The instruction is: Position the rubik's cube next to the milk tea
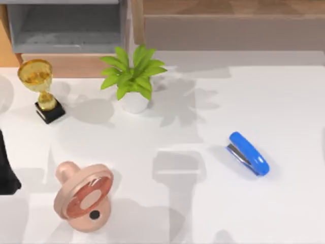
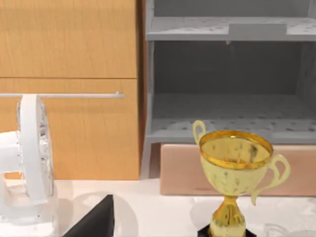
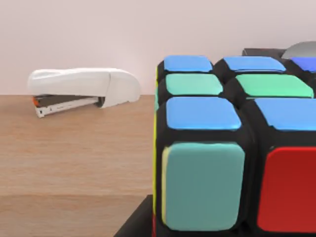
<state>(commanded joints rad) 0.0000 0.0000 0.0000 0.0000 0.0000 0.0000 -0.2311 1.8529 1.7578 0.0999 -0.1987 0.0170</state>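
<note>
rubik's cube sits right at the right arm's wrist camera, so that arm is clearly the nearer one and the job looks like its to do. the cube stands square on a brown wood surface, blue and green tiles up, teal and red tiles toward the camera. it's a cube, so no long axis to line up on. grip state of the right gripper: cannot tell, and the same for whether the cube is held or just resting. a white stapler lies farther off on the same wood. which way the cube lies from the milk tea: cannot tell from these views. i see no milk tea in any view; the pink thing on the white table is a small fan. the left arm is parked just left of it at the table edge, grip state cannot tell. the blue stapler is well to its right and a bit farther back, with bare table between them. the potted plant is behind it to the right. the gold trophy is behind it to the left, and the left wrist camera points at it. the grey shelf is farthest back.
</note>
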